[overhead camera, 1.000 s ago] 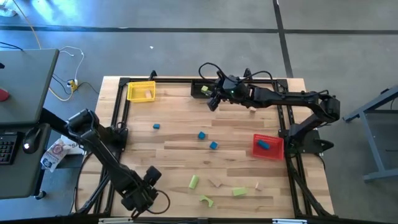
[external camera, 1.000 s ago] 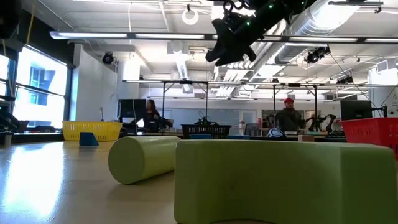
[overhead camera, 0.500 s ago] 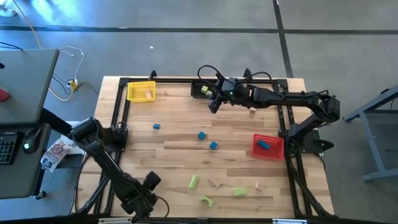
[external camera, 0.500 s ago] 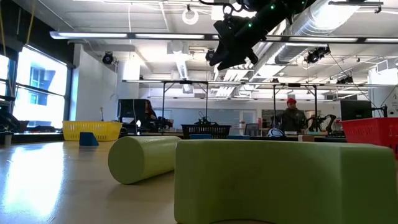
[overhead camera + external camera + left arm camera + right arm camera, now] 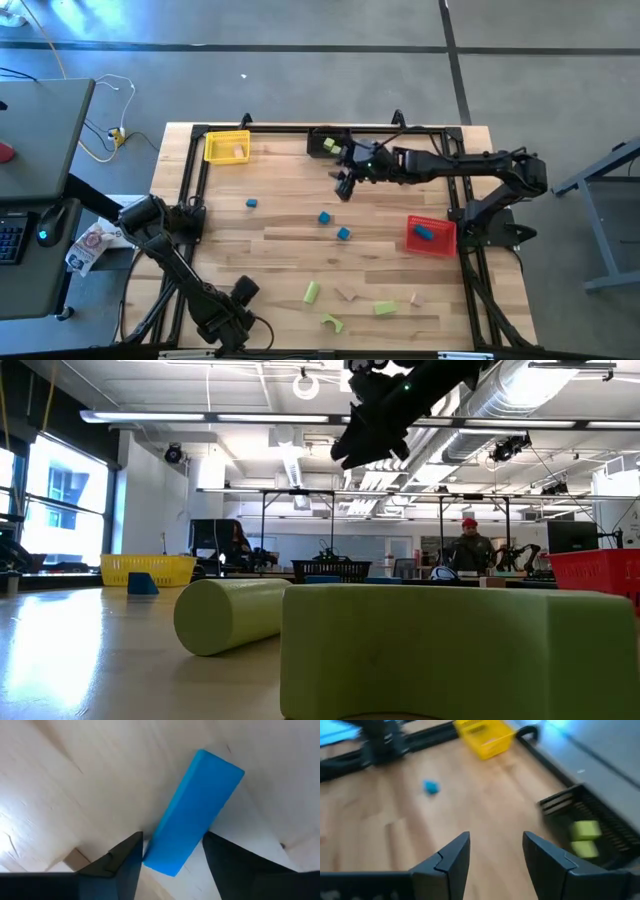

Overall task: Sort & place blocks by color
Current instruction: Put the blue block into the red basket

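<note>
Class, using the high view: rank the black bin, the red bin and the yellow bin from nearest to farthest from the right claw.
From the right claw:
1. Black bin, just beyond it at the far edge.
2. Red bin, toward the right side.
3. Yellow bin, at the far left corner.

Wood-grain table point(image 5: 290, 215) (pale), smooth matt blue block point(image 5: 192, 812)

No readable text — none anywhere.

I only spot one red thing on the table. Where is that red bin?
In the high view, the red bin sits near the table's right edge, beside the right arm's base, with a blue block inside.
</note>
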